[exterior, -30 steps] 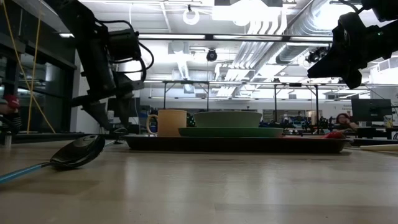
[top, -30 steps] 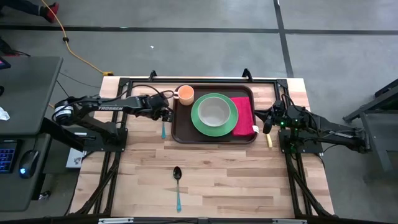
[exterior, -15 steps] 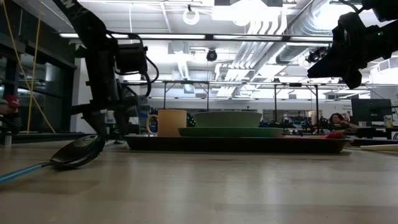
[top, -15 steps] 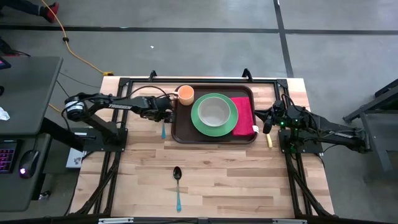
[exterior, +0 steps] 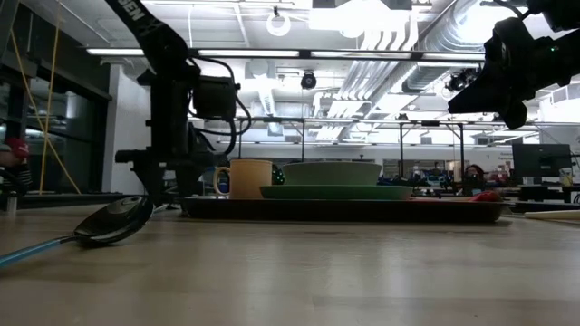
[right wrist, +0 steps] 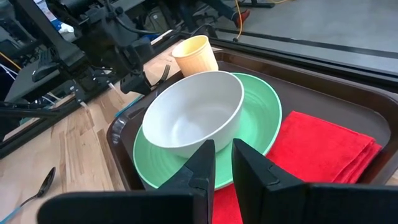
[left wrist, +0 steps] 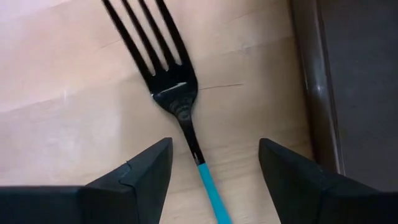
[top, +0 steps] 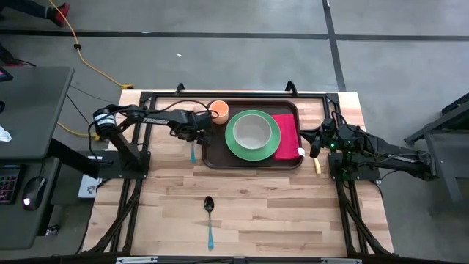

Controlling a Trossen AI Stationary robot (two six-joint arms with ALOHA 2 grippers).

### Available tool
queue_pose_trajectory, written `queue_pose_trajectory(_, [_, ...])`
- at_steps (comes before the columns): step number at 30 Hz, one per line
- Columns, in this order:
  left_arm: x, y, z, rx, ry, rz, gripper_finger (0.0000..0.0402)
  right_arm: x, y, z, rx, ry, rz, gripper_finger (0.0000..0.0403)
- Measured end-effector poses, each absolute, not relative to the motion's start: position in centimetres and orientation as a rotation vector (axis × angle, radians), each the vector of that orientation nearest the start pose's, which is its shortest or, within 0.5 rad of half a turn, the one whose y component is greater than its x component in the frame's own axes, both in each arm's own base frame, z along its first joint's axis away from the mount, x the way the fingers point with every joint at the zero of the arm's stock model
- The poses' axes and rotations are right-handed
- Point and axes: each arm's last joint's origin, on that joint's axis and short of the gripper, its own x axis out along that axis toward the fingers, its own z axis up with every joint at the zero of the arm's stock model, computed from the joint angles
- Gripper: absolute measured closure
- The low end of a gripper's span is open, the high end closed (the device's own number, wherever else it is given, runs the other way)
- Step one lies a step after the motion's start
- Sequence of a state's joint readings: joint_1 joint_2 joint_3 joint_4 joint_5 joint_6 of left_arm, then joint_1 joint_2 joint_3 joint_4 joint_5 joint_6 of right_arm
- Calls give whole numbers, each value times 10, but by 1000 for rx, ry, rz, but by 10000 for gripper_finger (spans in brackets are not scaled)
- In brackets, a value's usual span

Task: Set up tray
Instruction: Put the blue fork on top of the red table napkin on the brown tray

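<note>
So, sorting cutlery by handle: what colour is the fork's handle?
Light blue, on the fork; the left wrist view shows it best.
</note>
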State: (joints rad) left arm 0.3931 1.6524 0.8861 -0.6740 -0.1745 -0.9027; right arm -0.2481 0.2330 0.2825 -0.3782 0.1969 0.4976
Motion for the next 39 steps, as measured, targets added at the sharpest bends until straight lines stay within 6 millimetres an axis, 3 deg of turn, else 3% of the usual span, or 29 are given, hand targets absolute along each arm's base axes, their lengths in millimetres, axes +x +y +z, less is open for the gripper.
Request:
queue_pose_trajectory(6, [243,106,145,-932,1174,1186,133,91,-29,205,494,223,-514,371])
queue_pose_trajectory(23, [238,103,133,-1075,1121,1233,139,91,-29,204,498,231,-513,371])
queue_pose_trajectory(27, [238,103,133,-1079,1111,1232,173,91,-29,204,498,231,-512,371])
queue_pose_trajectory(39, [239,103,132,-1049,1115,1221,325,91,-29,204,497,233,-513,371])
